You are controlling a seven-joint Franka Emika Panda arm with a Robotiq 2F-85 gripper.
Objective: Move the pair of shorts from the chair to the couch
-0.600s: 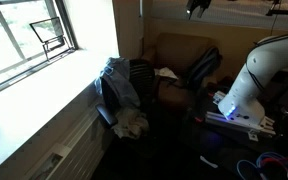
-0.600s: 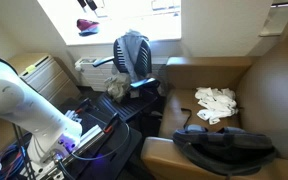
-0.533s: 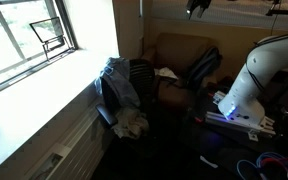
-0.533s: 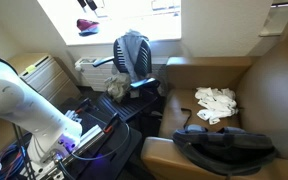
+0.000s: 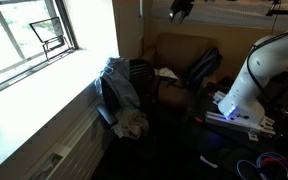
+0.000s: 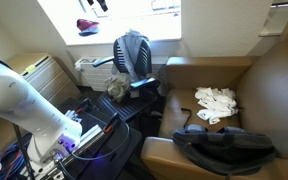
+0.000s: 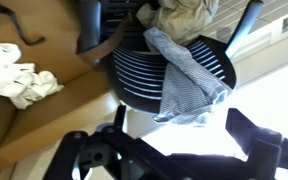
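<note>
The grey striped shorts [image 7: 187, 85] hang over the back of the black ribbed chair [image 7: 144, 75]. They also show in both exterior views [image 5: 119, 76] [image 6: 134, 48]. The brown couch [image 5: 179, 55] [image 6: 249, 80] stands beside the chair. My gripper [image 7: 169, 152] is open and empty. It hangs high above the chair and the shorts, at the top edge of both exterior views [image 5: 180, 8] [image 6: 100, 5]. One dark finger [image 7: 264, 145] shows at the lower right of the wrist view.
A beige cloth [image 5: 134, 122] [image 6: 117, 88] lies on the chair seat. A white cloth [image 6: 216, 100] [image 7: 14, 72] lies on the couch seat, and a black bag [image 6: 224, 145] on the couch arm. The window sill [image 5: 44, 90] runs behind the chair. Cables lie by the robot base [image 5: 234, 112].
The gripper has shifted sideways, closer to above the chair. The shorts and cloths have not moved.
</note>
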